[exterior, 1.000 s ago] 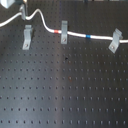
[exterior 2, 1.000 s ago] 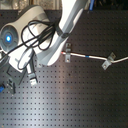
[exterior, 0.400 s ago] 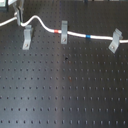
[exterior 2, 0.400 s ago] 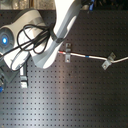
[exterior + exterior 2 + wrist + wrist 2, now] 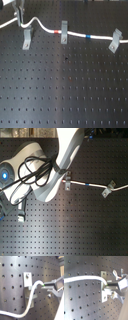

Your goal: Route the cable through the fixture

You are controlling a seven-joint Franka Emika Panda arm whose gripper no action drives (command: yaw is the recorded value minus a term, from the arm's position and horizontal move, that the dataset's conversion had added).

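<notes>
First exterior view: black perforated worktop (image 5: 65,95). Three grey clips stand in a row near the 12 o'clock edge. The pale post (image 5: 26,38) sits at 10 o'clock, the darker middle clip (image 5: 64,32) at 12, the slanted clip (image 5: 115,40) at 2. The cable (image 5: 75,34) enters from 9 o'clock, humps up just beside the post top, then runs through the middle clip and on to the slanted clip. The red band (image 5: 56,31) lies just on the 9 o'clock side of the middle clip; the blue band (image 5: 88,36) lies between the middle and slanted clips. The end effector (image 5: 20,19) hangs just above the post; finger state not readable here.

Second exterior view: the white arm (image 5: 67,148) reaches down from 12 o'clock and hides the end effector. The cable (image 5: 95,187) runs from the arm towards 3 o'clock, past a clip (image 5: 65,180) and through the slanted clip (image 5: 106,190). Black hoses (image 5: 30,173) loop over the robot's wrist at 9 o'clock.

First wrist view: the post (image 5: 28,283) is upright on the worktop (image 5: 12,281). The cable (image 5: 31,298) crosses its front face and bends down to the end effector (image 5: 48,289). The fingers (image 5: 53,284) look closed on the cable mid-length, though the pinch point is blurred.

Second wrist view: the cable (image 5: 84,279) arcs over the post (image 5: 104,287) top to the end effector (image 5: 114,288), fingers (image 5: 116,284) pinched on it.
</notes>
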